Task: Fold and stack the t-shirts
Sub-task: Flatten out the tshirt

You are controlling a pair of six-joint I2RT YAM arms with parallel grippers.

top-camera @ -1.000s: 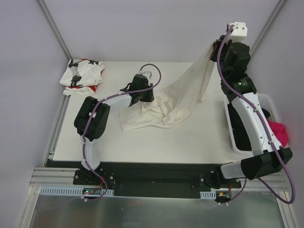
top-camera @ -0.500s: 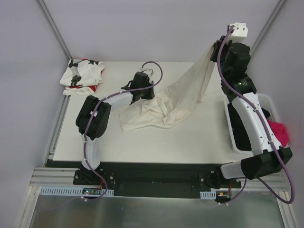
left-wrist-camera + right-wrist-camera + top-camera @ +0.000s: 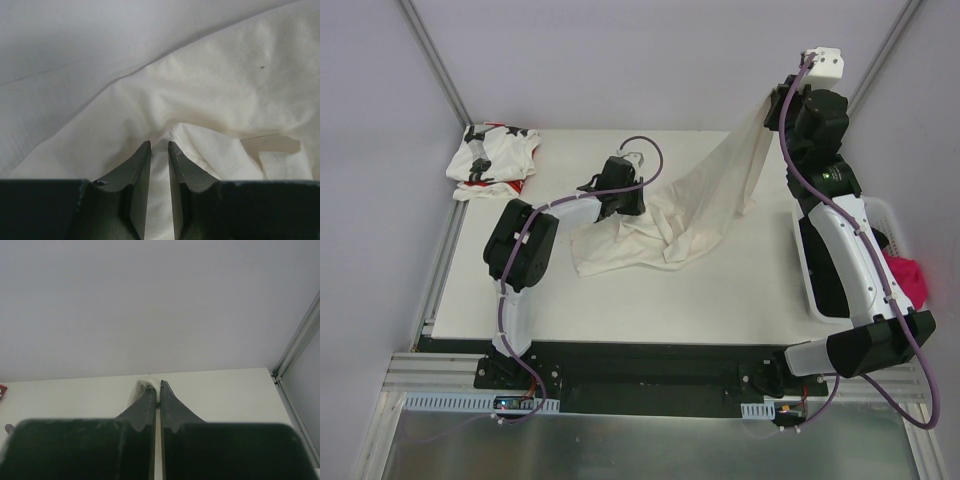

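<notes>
Left end effector [image 3: 159, 145]: jaws narrowed onto a ridge of the cream t-shirt [image 3: 655, 235]. Right end effector [image 3: 160, 386]: clamped on a corner, raised high. The rest lies heaped mid-tabletop [image 3: 720, 290]. Advice: secure the pinch, then spread with even tension, no jerks.

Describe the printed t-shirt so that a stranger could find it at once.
Look at the white table and go to its far left corner. A folded t-shirt lies there alone. Unlike the plain cream t-shirt in the middle, it is white with black stars and red marks.
</notes>
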